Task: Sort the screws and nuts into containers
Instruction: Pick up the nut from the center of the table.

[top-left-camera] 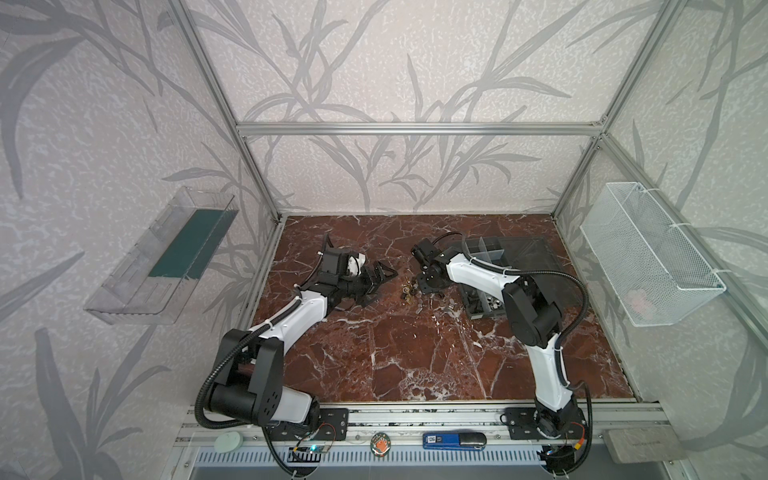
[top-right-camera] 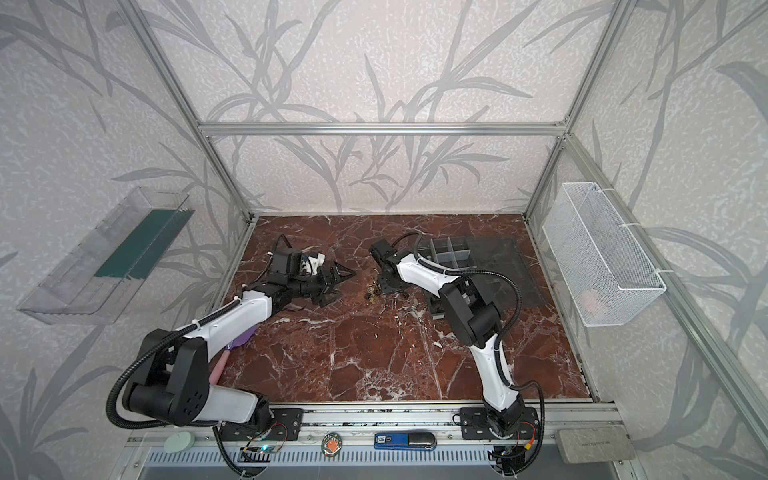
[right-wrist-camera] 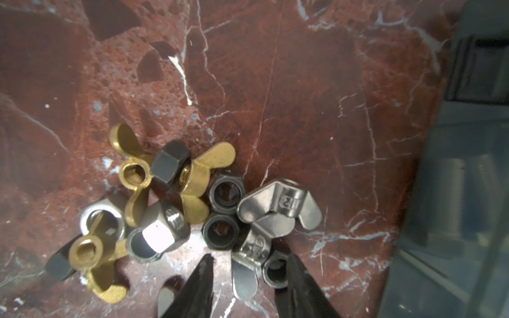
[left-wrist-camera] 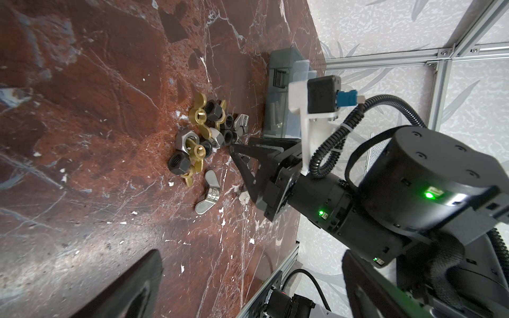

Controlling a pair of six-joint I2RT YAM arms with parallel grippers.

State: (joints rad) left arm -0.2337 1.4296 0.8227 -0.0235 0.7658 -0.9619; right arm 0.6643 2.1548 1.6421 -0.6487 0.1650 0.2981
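A small pile of nuts (top-left-camera: 409,291) (top-right-camera: 372,291) lies mid-table: brass wing nuts (right-wrist-camera: 132,170), dark hex nuts (right-wrist-camera: 225,192) and silver wing nuts (right-wrist-camera: 281,206). My right gripper (right-wrist-camera: 249,257) points down at the pile's edge. Its jaws stand apart on either side of a silver wing nut (right-wrist-camera: 245,278) and a dark hex nut (right-wrist-camera: 275,271); one finger touches that hex nut, the other is clear. The dark grey organizer box (top-left-camera: 482,249) (right-wrist-camera: 468,192) lies just beyond, lid flat open. My left gripper (top-left-camera: 380,280) (left-wrist-camera: 253,289) hovers left of the pile, wide open and empty.
One silver wing nut (left-wrist-camera: 209,192) lies apart from the pile. Some fasteners sit in a near compartment (top-left-camera: 488,303). A white mesh basket (top-left-camera: 648,253) hangs on the right wall, a clear bin (top-left-camera: 166,253) on the left. A purple-and-pink object (top-right-camera: 239,338) lies under my left arm.
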